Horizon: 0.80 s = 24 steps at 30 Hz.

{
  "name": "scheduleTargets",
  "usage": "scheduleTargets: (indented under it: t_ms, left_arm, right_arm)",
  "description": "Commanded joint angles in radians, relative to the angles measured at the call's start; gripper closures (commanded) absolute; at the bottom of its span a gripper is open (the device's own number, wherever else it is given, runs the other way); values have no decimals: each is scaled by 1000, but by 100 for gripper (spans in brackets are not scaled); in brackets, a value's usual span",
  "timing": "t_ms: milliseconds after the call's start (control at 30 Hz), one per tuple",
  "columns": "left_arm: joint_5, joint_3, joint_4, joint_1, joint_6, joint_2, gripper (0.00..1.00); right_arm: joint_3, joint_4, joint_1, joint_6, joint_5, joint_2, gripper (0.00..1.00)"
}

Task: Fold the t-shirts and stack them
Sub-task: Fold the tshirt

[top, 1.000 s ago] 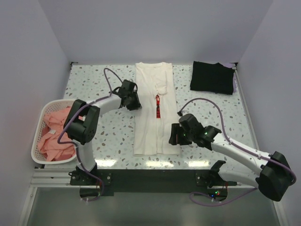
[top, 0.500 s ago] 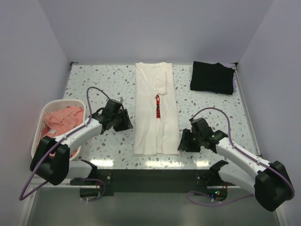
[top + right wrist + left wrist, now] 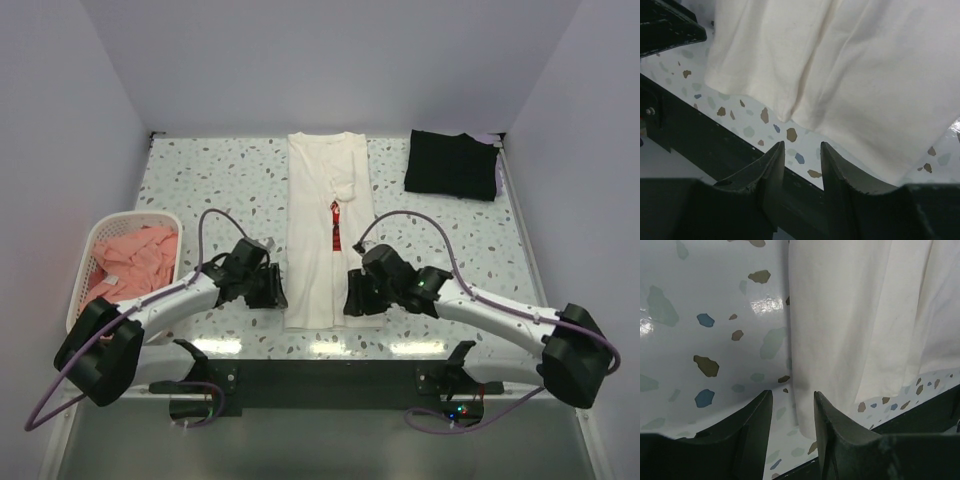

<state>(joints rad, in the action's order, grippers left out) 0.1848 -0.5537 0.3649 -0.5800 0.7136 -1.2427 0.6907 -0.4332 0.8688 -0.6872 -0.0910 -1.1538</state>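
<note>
white t-shirt (image 3: 328, 240) is lying as a long lengthwise-folded strip down the middle of the table (image 3: 200, 190), hem at the near edge; black t-shirt (image 3: 452, 165) is sitting folded far right, salmon t-shirts (image 3: 130, 265) waiting in the basket (image 3: 75, 300). left gripper (image 3: 792, 400) is hovering just beside the hem's left corner, right gripper (image 3: 801, 150) above the strip's right half near the hem, both with jaws parted, gripping nothing. Risks I'm seeing: fingers pinching only the top layer, so the strip opening up on the lift; one side catching and the other missing, skewing the fold.
</note>
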Motion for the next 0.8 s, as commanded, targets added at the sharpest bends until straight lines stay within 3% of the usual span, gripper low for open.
scheduleTargets:
  t_ms: [0,333,767]
  left_arm:
    - [28,11,-60,-21,3,8,57]
    - [53,34,-106,-46,0,-20,57]
    - [33,37,-96,-57,3,-57,62]
  right_arm:
    - [36,85,60,-26,69,-88,62]
    - [121,157,176,-23,128,-291,62]
    - [129,191,193,-43,146,-368,63]
